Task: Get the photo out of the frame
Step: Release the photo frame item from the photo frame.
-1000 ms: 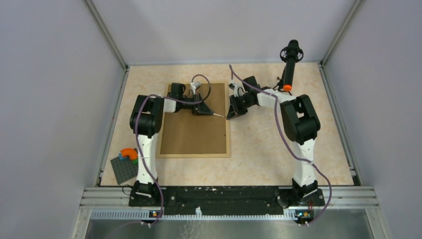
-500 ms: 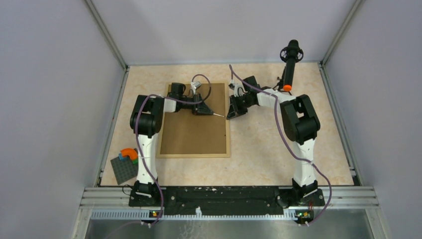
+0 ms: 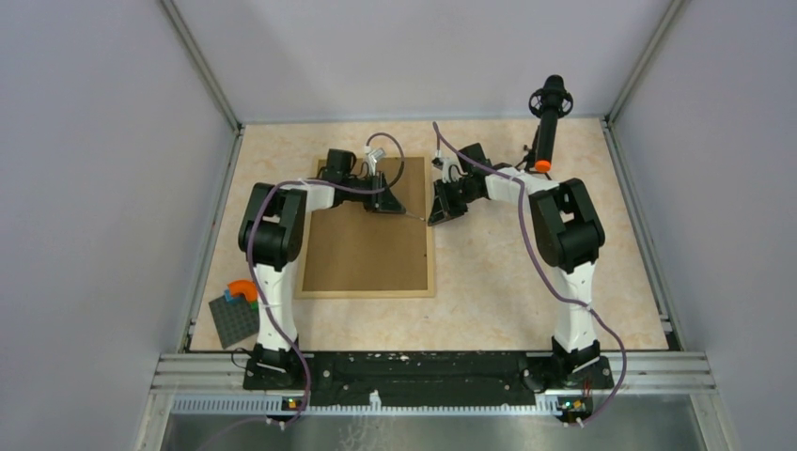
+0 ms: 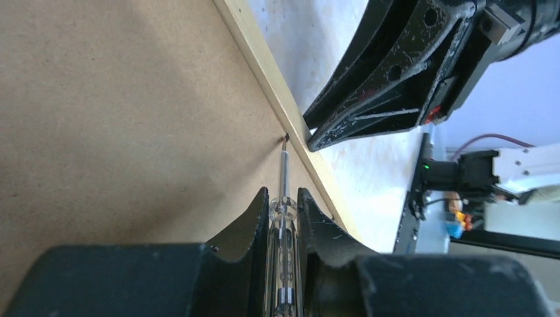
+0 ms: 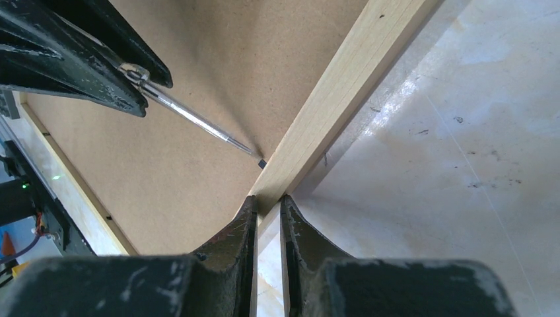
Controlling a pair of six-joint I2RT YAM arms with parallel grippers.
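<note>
The bench [image 3: 526,282] is viewed whole from above its near edge; the frame [image 4: 264,72]'s right rail is shared, close up, by both wrist views (facing each other).

The beige marbled tabletop [image 3: 507,272] carries a large thin light-wood rectangular picture frame [image 3: 371,258]. It lies flat with its brown fibreboard back upward and its long sides running away from the near edge. Near the frame's near-left corner, but apart from it, lies a small dark grey studded baseplate [image 3: 230,321]. An orange arched block [image 3: 246,289] and smaller coloured pieces [image 3: 231,297] sit at its far edge. Well to the far right of the frame stands a black cylindrical post [image 3: 548,127] with an orange end. Just beside the frame's right-hand wood rail, the tabletop is glossy with small dark specks.
</note>
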